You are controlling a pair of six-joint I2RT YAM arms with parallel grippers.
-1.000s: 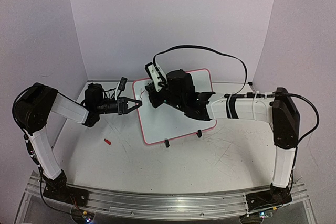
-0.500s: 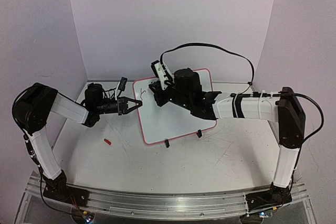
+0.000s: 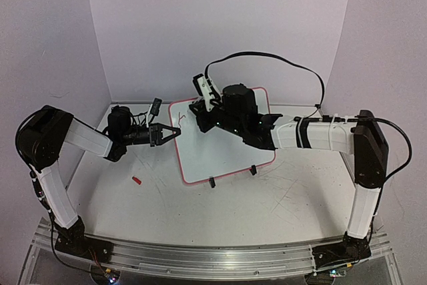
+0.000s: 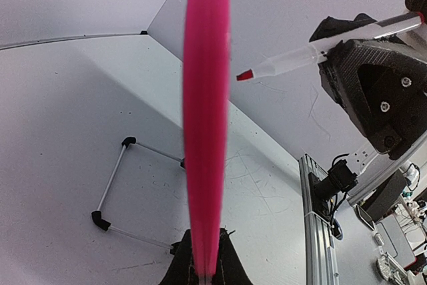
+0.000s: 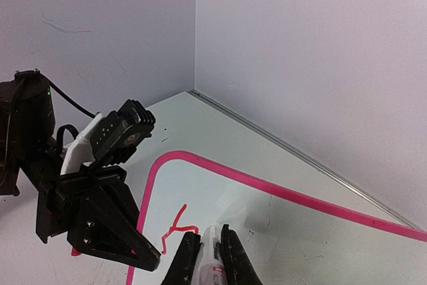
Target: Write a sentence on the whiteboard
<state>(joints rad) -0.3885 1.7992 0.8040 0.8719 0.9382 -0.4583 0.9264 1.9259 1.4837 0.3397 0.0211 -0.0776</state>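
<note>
The flat, white, scuffed worktop (image 3: 233, 211) is being used as the support for all items.

The whiteboard (image 3: 213, 155) is being kept near the middle of the worktop, toward the back wall. It is a thin rectangular panel with a smooth white face, rounded corners and a narrow pink-red rim. Its near edge is being carried on two small black clip feet (image 3: 212, 182).

The left edge of the whiteboard is being pinched by the left fingers (image 3: 162, 131), which are black and taper to points. In the left wrist view they are being pressed together on the rim, one on each side, and the rim is being seen edge-on as a vertical pink band.

The right fingers (image 5: 188, 258) are being held over the far left corner of the whiteboard. They are being clamped on a slim marker (image 4: 313, 51) with a white barrel and a red tip. The tip is being pointed at the white face just beside the rim. Contact with the face cannot be confirmed.

A short, irregular red line (image 5: 177, 225) is being shown on the face, between the tips of the two sets of fingers.

A small red piece (image 3: 137, 180) is being left on the worktop, to the left of the whiteboard and apart from it.
</note>
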